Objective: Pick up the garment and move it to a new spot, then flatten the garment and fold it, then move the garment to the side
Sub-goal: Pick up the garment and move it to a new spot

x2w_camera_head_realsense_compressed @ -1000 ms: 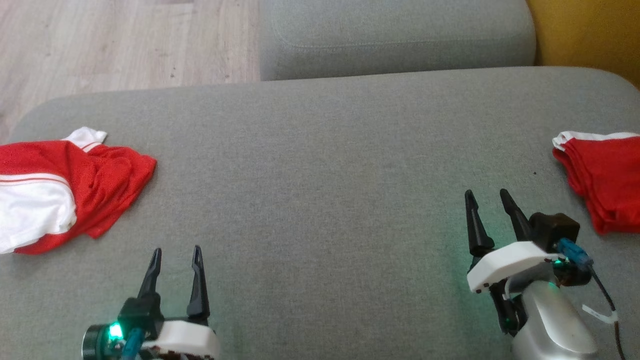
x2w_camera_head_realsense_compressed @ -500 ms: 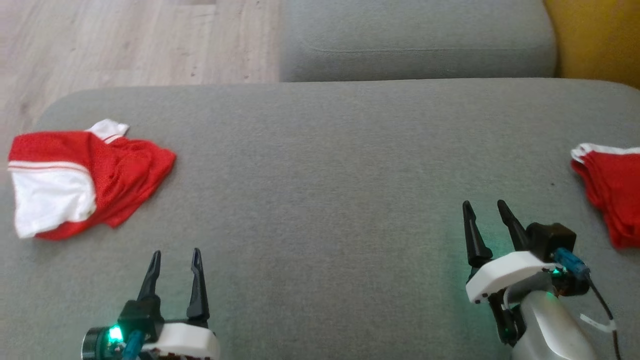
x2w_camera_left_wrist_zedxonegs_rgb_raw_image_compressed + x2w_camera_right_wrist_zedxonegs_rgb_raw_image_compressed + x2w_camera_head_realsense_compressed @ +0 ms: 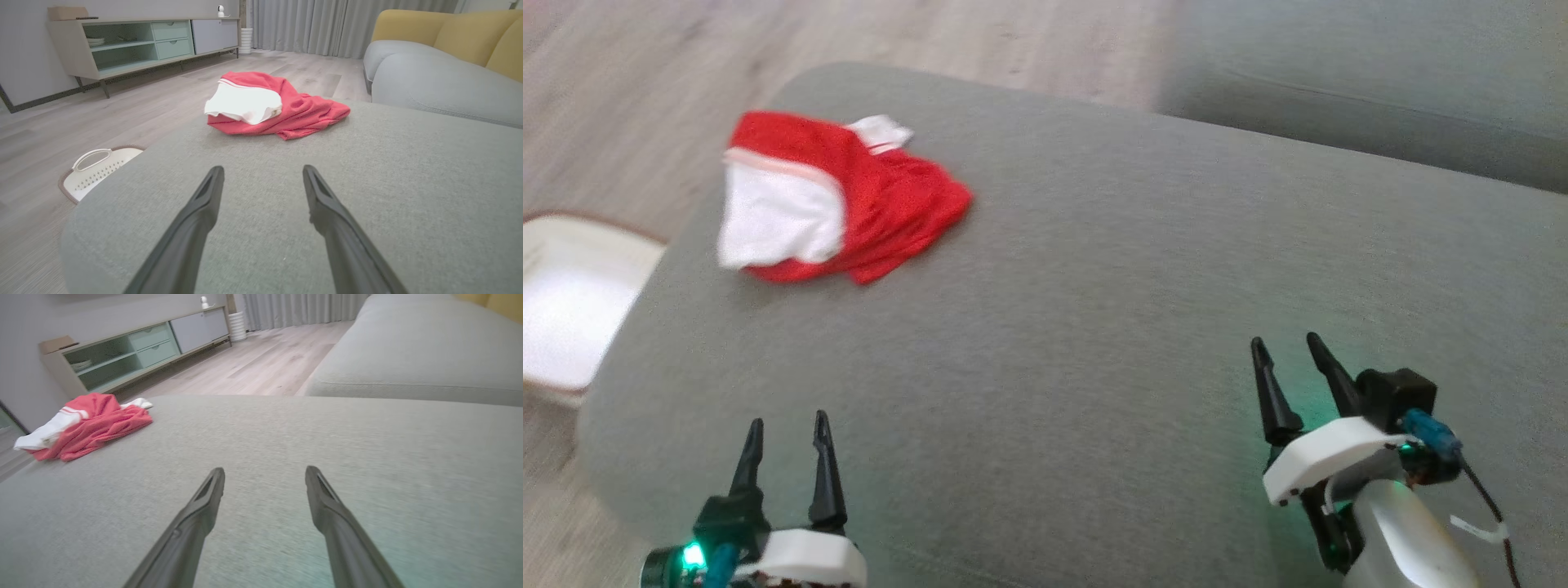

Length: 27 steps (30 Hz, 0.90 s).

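Two tools, both empty: your left tool [image 3: 789,419] and right tool [image 3: 1285,340] each stand spread with a clear gap between the tips, gripping nothing, poised over the near edge of the broad grey fabric seat cushion [image 3: 1094,327]. The crumpled red mesh garment with white panels [image 3: 866,204] lies heaped near that cushion's far left corner, well apart from both tools. A white perforated plastic basket [image 3: 564,302] sits on the pale wooden floor [image 3: 645,82] just beside the cushion's left edge.

You are, by my judgement, at the very first step: the pick-up is not yet begun. Next, send the left tool, the nearer one, across to the heap and close on a raised fold of red cloth rather than on flat weave. The mesh looks limp, so expect it to trail as you carry it toward the cushion's middle.
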{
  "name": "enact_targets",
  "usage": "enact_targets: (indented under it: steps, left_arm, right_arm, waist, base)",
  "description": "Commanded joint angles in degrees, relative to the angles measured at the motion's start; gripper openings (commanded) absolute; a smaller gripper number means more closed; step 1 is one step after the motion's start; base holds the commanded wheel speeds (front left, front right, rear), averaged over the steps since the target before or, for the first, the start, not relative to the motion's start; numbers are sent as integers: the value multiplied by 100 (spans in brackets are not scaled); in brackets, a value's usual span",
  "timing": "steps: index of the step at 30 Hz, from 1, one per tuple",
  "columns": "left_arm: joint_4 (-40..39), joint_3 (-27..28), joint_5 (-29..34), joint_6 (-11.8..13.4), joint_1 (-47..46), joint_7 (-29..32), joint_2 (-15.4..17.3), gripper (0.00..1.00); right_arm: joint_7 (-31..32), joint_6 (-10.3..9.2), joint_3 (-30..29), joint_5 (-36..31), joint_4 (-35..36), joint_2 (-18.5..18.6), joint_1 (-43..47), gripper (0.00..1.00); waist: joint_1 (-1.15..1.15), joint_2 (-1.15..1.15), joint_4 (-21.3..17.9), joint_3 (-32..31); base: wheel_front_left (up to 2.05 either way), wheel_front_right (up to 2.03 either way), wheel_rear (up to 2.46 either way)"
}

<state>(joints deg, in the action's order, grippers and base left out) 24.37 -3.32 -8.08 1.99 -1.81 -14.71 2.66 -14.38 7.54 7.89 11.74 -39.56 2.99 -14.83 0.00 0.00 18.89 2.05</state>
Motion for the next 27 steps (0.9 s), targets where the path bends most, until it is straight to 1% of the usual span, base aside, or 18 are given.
enact_targets:
  steps: [1, 4, 7, 12, 17, 22, 24, 27]
  left_arm:
    - [-135, 270, -36, -22, -81, -29, 21, 100]
    - [-92, 346, -86, -113, -49, -29, 21, 100]
    - [-29, 430, -129, -222, -50, -29, 21, 100]
    - [-22, 584, -130, -360, -215, -29, 21, 100]
    - [-148, 944, -248, -613, -765, -29, 47, 100]
    - [-305, 1367, -309, -798, -1606, -29, 338, 100]
    - [-254, 1456, -294, -847, -1965, -29, 537, 100]
    - [63, 1454, -257, -900, -2483, -29, 890, 100]
  right_arm:
    - [-62, -5, 223, 63, 168, -11, -231, 100]
    - [-62, -5, 369, 122, 147, -11, -259, 100]
    - [-62, -5, 522, 175, 121, -11, -302, 100]
    - [-62, -5, 664, 195, 138, -11, -388, 100]
    - [-62, -5, 671, 69, 202, -12, -494, 100]
    - [-62, -5, 638, -91, 341, -12, -625, 100]
    - [-62, -5, 645, -165, 413, -12, -701, 100]
    - [-62, -5, 679, -258, 530, -12, -845, 100]
  waist:
    - [0, 0, 661, 115]
    - [0, 0, 872, 139]
    - [0, 0, 940, 176]
    - [0, 0, 912, 302]
    - [0, 0, 819, 605]
    - [0, 0, 658, 1019]
    - [0, 0, 575, 1203]
    - [0, 0, 416, 1467]
  base:
    - [0, 0, 0]
    - [0, 0, 0]
    - [0, 0, 0]
    - [0, 0, 0]
    - [0, 0, 0]
    - [0, 0, 0]
    - [0, 0, 0]
    - [0, 0, 0]
